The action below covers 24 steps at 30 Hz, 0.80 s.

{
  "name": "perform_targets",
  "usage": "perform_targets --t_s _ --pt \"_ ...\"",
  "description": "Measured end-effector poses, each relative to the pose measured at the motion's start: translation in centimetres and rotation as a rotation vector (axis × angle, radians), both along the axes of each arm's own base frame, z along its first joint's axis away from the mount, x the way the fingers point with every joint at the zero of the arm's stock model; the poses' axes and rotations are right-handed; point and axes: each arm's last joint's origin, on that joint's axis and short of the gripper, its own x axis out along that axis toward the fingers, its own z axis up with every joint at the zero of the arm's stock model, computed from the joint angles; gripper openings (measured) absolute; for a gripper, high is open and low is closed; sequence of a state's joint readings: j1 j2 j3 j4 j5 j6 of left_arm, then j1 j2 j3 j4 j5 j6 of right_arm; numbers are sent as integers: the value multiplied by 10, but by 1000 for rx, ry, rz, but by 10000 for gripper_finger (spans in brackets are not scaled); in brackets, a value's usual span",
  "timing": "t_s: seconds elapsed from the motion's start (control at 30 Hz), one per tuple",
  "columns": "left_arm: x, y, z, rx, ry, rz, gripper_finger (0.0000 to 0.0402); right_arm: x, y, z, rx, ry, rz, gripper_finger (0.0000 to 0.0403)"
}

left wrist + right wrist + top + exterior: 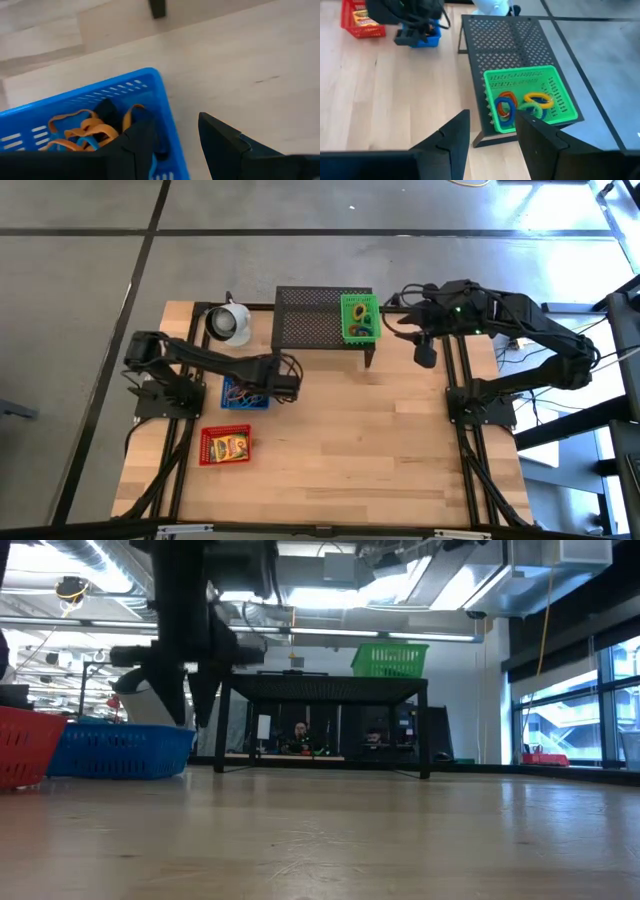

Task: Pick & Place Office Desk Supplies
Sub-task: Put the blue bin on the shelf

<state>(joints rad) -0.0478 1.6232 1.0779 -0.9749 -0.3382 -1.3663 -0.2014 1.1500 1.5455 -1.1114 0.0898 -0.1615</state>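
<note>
High view: the left gripper (288, 377), left of centre, hangs with fingers spread over the right rim of a blue basket (238, 402) holding orange rubber bands (82, 132). Upper right, the right gripper (408, 320) waits, fingers parted, beside a green basket (360, 318) of coloured loops (522, 105) on the black mesh stand (310, 318).

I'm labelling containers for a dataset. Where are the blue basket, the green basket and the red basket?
blue basket (90, 95), left wrist view, on its slotted side wall.
green basket (530, 76), right wrist view, on its far wall.
red basket (205, 446), high view, on its left rim.
</note>
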Motion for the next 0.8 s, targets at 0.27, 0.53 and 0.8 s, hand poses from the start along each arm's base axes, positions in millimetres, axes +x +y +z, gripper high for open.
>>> perform_targets --t_s 0.27,0.53,0.8 --pt "14 -1 -38 -84 112 0 144 1 5 0 7 -1 13 160" --pt "23 -11 -43 -99 46 -77 55 1 6 0 18 0 6 160" --pt "43 -46 -39 -132 -174 -247 6 1 6 -1 33 -3 -7 160"
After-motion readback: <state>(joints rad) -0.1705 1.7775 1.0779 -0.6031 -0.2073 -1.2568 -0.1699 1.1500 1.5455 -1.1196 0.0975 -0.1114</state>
